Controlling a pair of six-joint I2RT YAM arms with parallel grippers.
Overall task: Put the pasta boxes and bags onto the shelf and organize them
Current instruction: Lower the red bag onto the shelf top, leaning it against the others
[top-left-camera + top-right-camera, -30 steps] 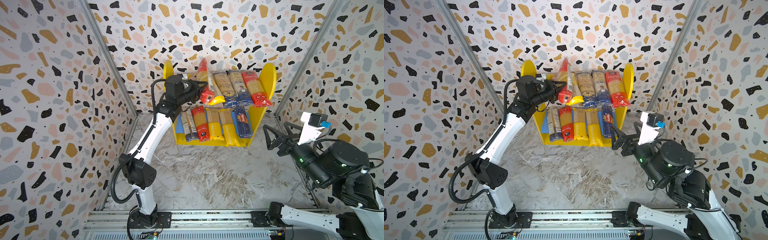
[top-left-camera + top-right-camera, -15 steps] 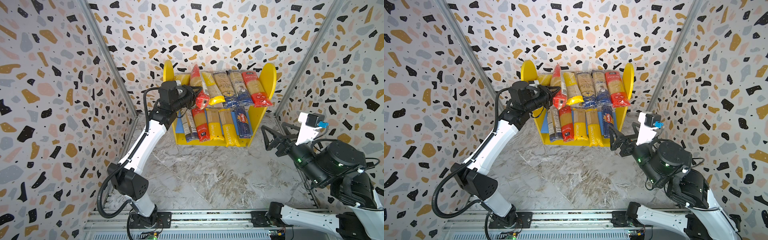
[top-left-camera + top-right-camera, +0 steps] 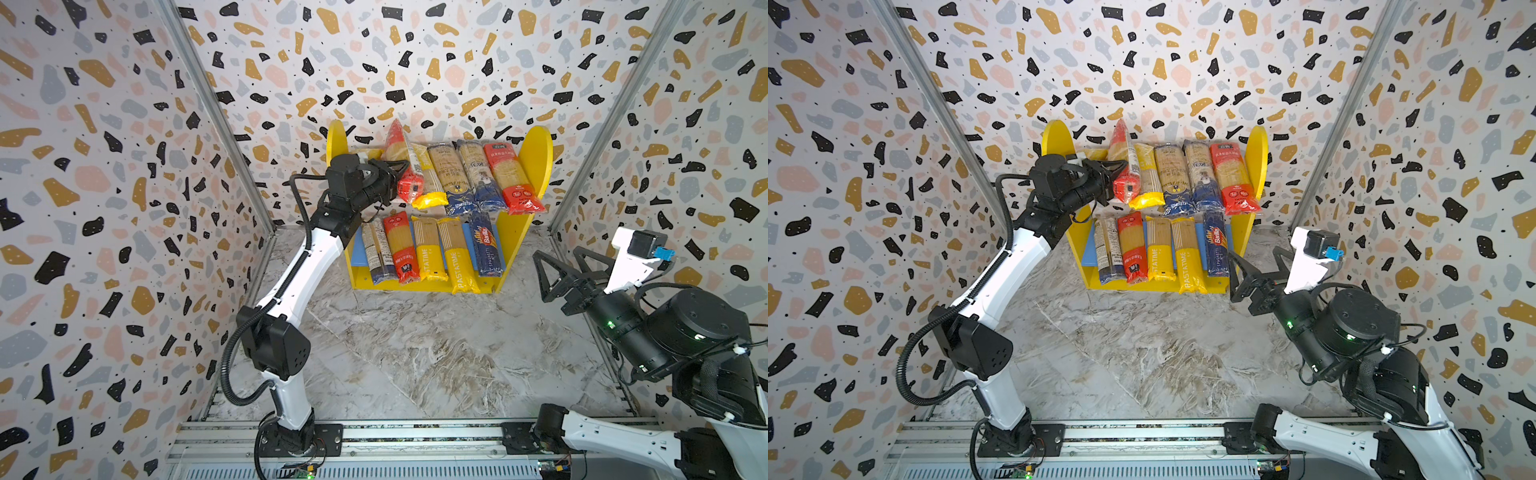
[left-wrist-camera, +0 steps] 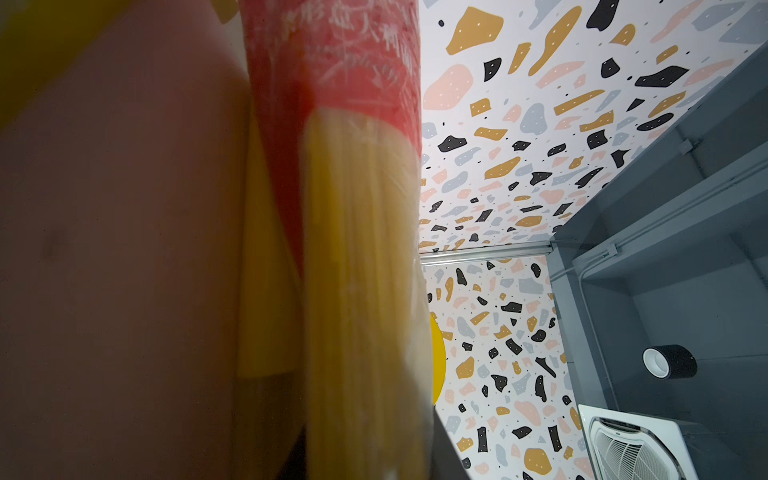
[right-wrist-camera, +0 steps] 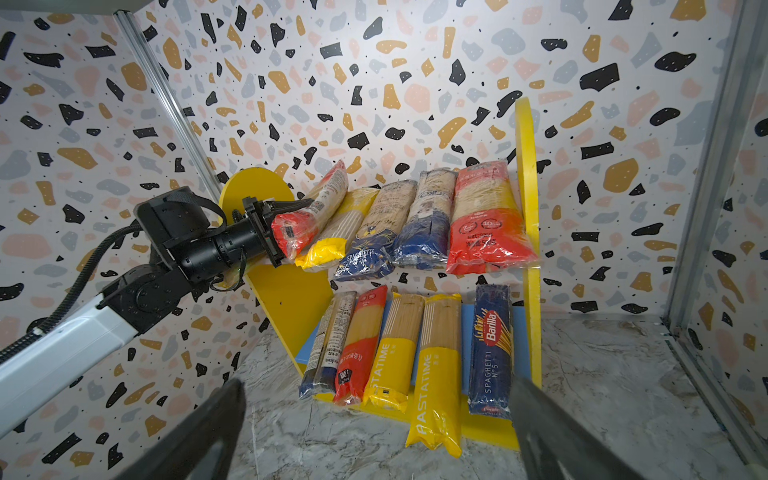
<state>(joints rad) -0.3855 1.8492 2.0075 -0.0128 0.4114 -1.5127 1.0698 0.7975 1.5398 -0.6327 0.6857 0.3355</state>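
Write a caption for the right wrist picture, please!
Left tool shut on a tilted red pasta bag at the top of the shelf.

Terrazzo-patterned wall panels (image 3: 415, 62) rise behind and to both sides of the left gripper (image 3: 395, 174), joined by aluminium corner posts (image 3: 210, 95). Below it lies a grey marble-look floor (image 3: 415, 353); above it, a grey ceiling (image 4: 665, 187) with a vent grille (image 4: 631, 449) and a round black fixture (image 4: 669, 361).

Counter (image 3: 415, 353) in front of the shelf (image 3: 536, 158): open between both arms. Upper tier: four packs (image 3: 469, 174) lie side by side up to the right panel. The left gripper (image 3: 392, 174) and the tilted red pack (image 3: 409, 187) clamped in it block the left end. Lower tier: five packs (image 3: 428, 249), one overhanging the front edge. A narrow strip of blue lower board (image 5: 467, 328) shows beside the Barilla pack (image 5: 490, 349). The right gripper (image 3: 557, 255), fingers spread, stands near the shelf's right front corner.
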